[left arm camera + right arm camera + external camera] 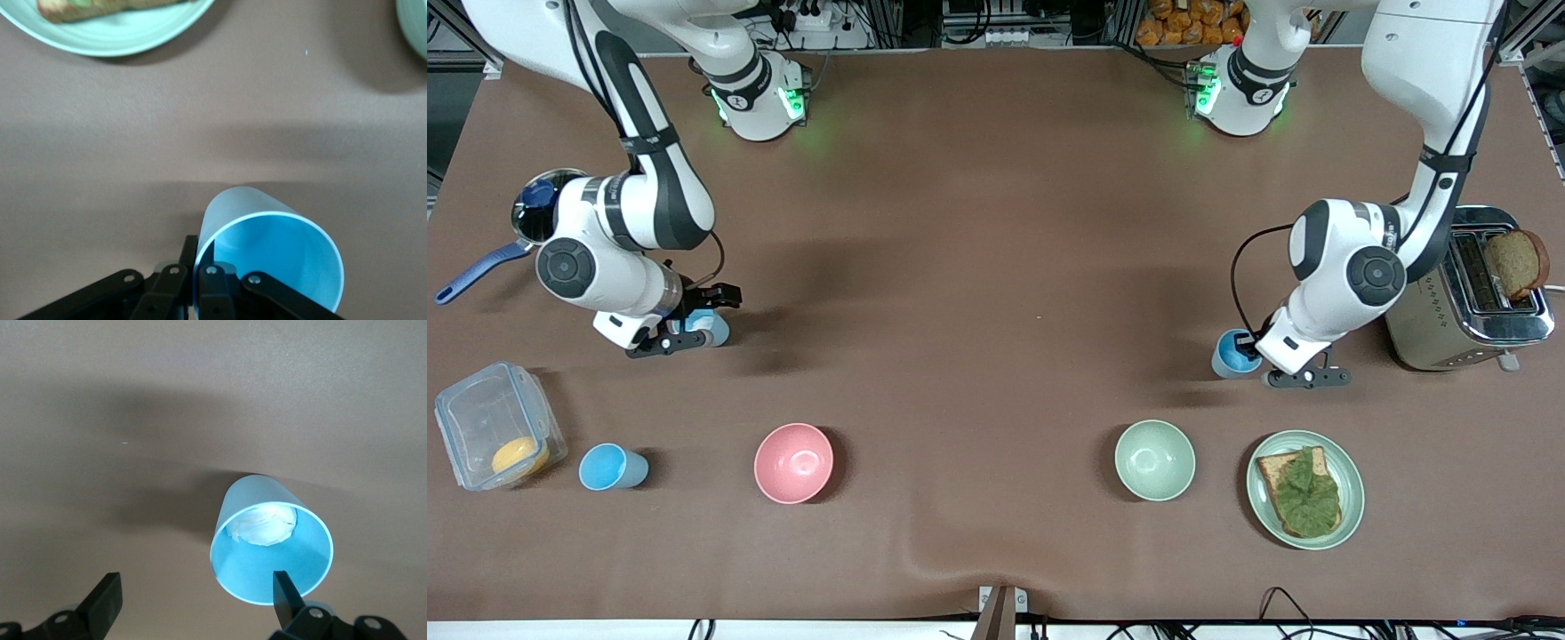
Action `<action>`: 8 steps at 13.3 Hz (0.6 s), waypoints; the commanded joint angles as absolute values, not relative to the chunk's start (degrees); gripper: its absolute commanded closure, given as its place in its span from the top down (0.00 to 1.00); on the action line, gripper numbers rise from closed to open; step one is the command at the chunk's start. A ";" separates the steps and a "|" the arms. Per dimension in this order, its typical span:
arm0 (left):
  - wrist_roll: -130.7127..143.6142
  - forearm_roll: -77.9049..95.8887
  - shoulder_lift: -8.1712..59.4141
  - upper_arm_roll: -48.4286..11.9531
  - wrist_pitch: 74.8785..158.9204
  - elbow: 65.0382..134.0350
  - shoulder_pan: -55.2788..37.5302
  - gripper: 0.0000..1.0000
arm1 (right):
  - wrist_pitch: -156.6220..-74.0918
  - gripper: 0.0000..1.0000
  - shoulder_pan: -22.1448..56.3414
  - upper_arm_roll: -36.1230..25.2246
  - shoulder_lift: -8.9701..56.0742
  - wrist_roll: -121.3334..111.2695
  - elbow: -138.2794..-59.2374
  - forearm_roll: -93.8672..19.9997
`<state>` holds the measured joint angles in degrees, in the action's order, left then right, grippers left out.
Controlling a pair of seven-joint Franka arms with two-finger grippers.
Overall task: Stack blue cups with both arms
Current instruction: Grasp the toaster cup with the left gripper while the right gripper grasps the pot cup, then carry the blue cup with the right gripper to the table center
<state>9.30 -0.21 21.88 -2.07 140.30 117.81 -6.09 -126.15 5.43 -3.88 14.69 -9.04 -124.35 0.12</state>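
I read the clock on the front view, with twelve toward my two bases and six toward the camera.

My left fingers (1303, 378) (208, 270) are clenched on the rim of the cup by the toaster (1234, 354) (273, 257). One finger is inside the mouth and one outside, with the wall pinched between them. This blue cup stands low at the tabletop (996, 222), toward the left arm's end. From it the toaster (1467, 289) with a bread slice (1516, 262) is between two and three o'clock. The pale green bowl (1154, 460) is at seven, and the plate (1352, 507) with bread and a green leaf is at five.

My right fingers (685, 340) (285, 590) are released and spread wide, about level with the rim of the cup with the white lump (716, 331) (270, 547). In the right wrist view one finger crosses the rim of this blue cup and the other is well apart from it. I cannot tell if any finger touches it. This cup is toward the right arm's end. From it the pink bowl (793, 462) is at five o'clock and a third blue cup (612, 467) is at seven. That one is just beside a clear box (480, 418) with something orange inside. A pan (538, 209) with a blue handle is at ten.
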 commanded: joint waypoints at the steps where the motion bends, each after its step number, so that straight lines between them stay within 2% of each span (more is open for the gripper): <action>1: 12.03 0.53 20.57 -2.11 130.48 112.01 -6.33 0.00 | -127.52 1.00 5.62 -4.04 15.99 -8.70 -124.54 0.97; 3: 14.14 0.70 19.87 -3.07 122.55 107.51 -6.07 0.00 | -127.88 0.99 5.54 -4.04 16.52 -8.88 -124.63 0.97; 4: 14.85 0.79 19.08 -3.95 120.69 106.62 -5.89 0.00 | -127.88 0.82 5.54 -4.04 17.13 -8.88 -124.45 1.05; 5: 15.72 0.79 18.03 -4.04 119.37 106.18 -5.98 0.00 | -127.88 0.55 5.54 -4.04 17.57 -8.96 -124.28 1.05; 6: 16.08 0.79 17.93 -4.13 118.57 105.65 -5.98 0.00 | -127.36 0.23 5.54 -4.04 17.67 -9.31 -124.28 1.05; 7: 16.08 0.79 17.93 -4.13 117.43 105.12 -5.98 0.00 | -127.09 0.00 5.62 -4.04 17.67 -9.23 -124.19 1.05; 8: 15.82 0.79 17.84 -4.04 117.07 104.94 -5.80 0.00 | -126.92 0.00 5.71 -4.04 17.67 -8.79 -124.02 1.05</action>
